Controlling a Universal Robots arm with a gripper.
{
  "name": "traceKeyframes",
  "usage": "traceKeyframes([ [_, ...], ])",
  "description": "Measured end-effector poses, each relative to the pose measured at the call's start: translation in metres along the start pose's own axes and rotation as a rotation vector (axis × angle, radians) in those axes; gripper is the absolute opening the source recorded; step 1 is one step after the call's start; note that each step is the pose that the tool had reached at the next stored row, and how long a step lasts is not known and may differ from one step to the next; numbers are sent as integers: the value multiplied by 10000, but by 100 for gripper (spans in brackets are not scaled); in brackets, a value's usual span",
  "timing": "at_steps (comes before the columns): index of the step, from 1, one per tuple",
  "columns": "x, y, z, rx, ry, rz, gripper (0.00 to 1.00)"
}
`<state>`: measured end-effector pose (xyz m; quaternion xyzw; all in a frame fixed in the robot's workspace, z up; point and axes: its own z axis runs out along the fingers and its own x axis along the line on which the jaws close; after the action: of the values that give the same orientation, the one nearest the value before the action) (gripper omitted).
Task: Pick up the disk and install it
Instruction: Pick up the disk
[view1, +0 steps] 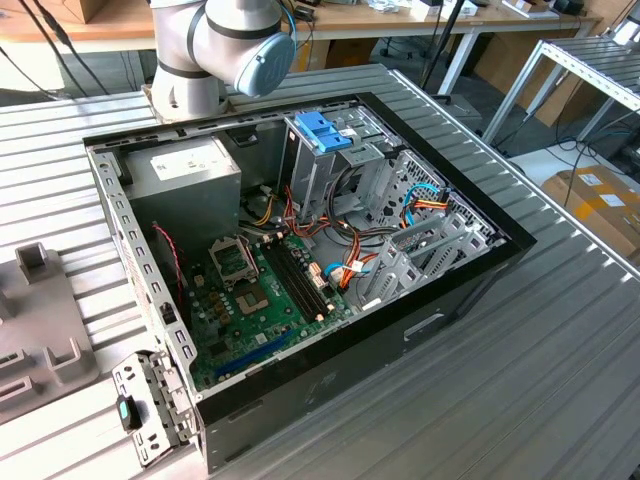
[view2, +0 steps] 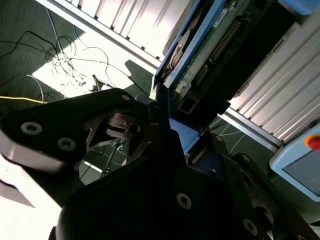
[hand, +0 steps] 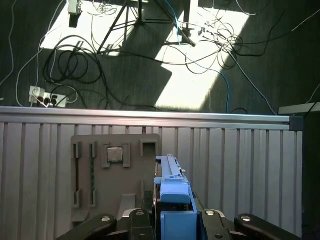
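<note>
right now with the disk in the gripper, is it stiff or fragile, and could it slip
Likely rigid: the disk juts straight out of the gripper, no sag. Probably fragile: its bare circuit board is exposed in the second wrist view. The smooth blue plastic rails might slip.

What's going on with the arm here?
The arm has its hand shut on the disk, holding it clear over the slatted table near the grey tray. The open PC case sits on the same table. The disk is not in it yet.
</note>
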<state>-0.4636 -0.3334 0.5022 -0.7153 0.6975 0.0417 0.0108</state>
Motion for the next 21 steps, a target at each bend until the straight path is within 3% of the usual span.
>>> traceKeyframes([
  [21, -19, 11, -252, 0, -52, -2, 37],
])
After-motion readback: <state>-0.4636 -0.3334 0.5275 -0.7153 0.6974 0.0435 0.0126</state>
